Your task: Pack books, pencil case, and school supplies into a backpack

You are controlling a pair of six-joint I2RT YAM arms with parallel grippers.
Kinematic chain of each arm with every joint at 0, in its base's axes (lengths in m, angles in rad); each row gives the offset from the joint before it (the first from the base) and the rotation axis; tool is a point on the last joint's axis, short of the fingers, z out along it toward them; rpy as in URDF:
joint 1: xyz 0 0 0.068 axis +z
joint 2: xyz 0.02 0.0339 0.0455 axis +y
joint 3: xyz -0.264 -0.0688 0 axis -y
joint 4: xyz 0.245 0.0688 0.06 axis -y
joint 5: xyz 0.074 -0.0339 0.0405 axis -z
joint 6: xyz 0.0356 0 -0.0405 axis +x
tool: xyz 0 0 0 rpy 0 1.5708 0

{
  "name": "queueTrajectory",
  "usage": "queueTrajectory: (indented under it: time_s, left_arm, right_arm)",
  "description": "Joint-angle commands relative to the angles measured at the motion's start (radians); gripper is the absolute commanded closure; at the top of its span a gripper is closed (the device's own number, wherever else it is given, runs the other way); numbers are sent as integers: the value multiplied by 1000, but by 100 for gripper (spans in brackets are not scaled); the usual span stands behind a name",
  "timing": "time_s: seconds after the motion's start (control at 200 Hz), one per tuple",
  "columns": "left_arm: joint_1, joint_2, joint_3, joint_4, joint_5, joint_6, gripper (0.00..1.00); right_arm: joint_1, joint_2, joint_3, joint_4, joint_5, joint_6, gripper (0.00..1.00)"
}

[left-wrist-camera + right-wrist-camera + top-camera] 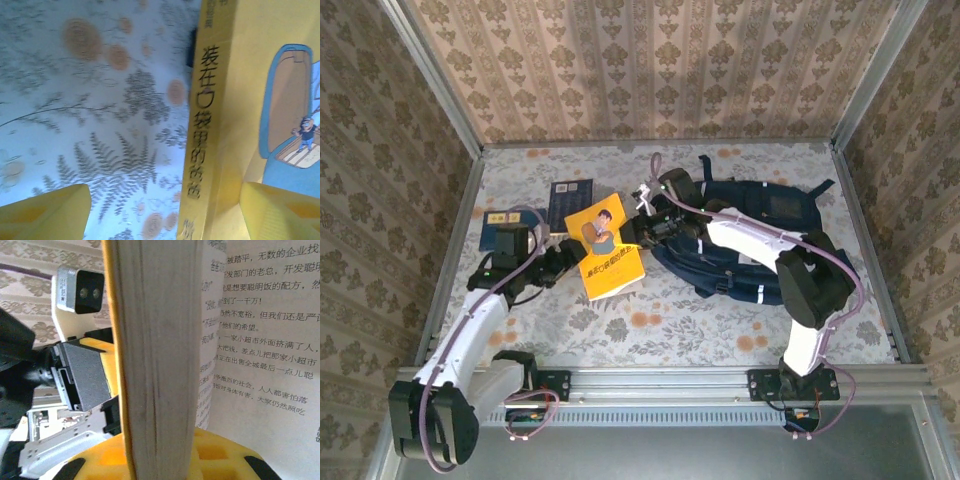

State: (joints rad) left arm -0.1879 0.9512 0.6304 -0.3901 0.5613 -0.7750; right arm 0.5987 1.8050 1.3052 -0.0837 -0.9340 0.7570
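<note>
1. While the right gripper (645, 232) is pinching the orange-yellow book (610, 262) by its page block, the book is held up in the air just beside the backpack (790, 205).
2. The left gripper (165, 211) is holding its jaws spread around the spine (seemingly not touching); closing there before lifting further is looking wise.

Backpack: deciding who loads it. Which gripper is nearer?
Right. The right gripper, shut on the yellow book, is beside the backpack; the left gripper sits at that book's opposite edge, farther away.
</note>
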Motion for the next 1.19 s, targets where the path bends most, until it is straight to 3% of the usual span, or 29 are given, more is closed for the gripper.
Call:
queueTrajectory:
  time_s: [0.0, 0.255, 0.38, 0.49, 0.595, 0.725, 0.84, 0.94, 1.055, 1.19]
  left_arm:
    - [5, -15, -8, 135, 186, -19, 21]
    - [6, -25, -33, 323, 309, -100, 22]
    - [6, -22, -60, 403, 343, -145, 27]
    - [4, -31, -76, 452, 357, -169, 37]
    - [2, -44, -84, 468, 359, -171, 59]
    - [1, -60, -88, 492, 367, -173, 85]
    - [-2, -81, -92, 553, 389, -192, 100]
    - [-11, -97, -87, 590, 400, -206, 100]
    - [-37, -101, -79, 640, 411, -225, 100]
    - [-61, -108, -58, 645, 410, -223, 100]
  right_arm:
    - [4, -62, -26, 113, -122, 39, 98]
    - [-5, -73, -116, 353, -158, 203, 97]
    - [-7, -79, -126, 373, -161, 215, 97]
    - [-14, -92, -135, 368, -151, 214, 96]
    - [-20, -103, -142, 360, -135, 209, 93]
    - [-31, -129, -135, 222, -67, 112, 73]
    - [-45, -160, -114, 45, 38, 0, 52]
    - [-48, -176, -116, -7, 91, -38, 30]
    - [-48, -171, -148, 86, 67, 25, 23]
    - [-47, -142, -198, 286, 1, 155, 22]
